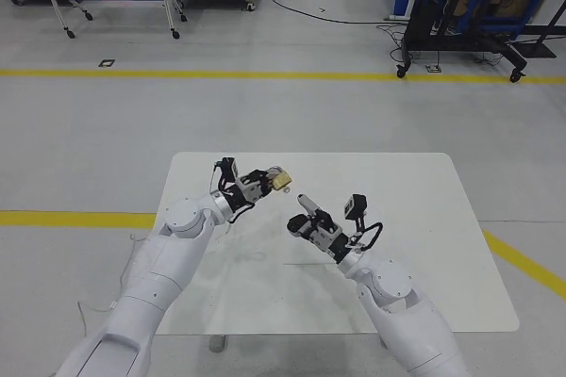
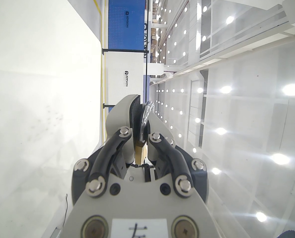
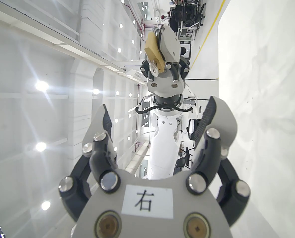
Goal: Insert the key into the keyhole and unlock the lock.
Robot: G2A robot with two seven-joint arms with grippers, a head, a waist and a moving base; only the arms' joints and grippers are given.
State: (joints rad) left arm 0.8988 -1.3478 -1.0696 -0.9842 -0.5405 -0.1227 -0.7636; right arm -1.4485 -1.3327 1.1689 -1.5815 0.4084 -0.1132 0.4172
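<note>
My left gripper [image 1: 269, 179] holds a brass padlock [image 1: 280, 177] in the air above the back middle of the white table [image 1: 406, 188]. In the left wrist view its fingers [image 2: 127, 110] are shut on the padlock's steel shackle [image 2: 146, 115] and brass body [image 2: 140, 152]. The right wrist view shows the padlock [image 3: 153, 49] in the left gripper [image 3: 162, 43], with a small silver key [image 3: 152, 68] sticking out of its end. My right gripper [image 3: 157, 120] stands open and empty a short way from the key, also above the table [image 1: 299, 213].
The table's top is bare white around both arms. Its right edge [image 1: 472, 236] and front edge lie well away from the grippers. Yellow floor lines and wheeled frames [image 1: 462, 42] are far behind the table.
</note>
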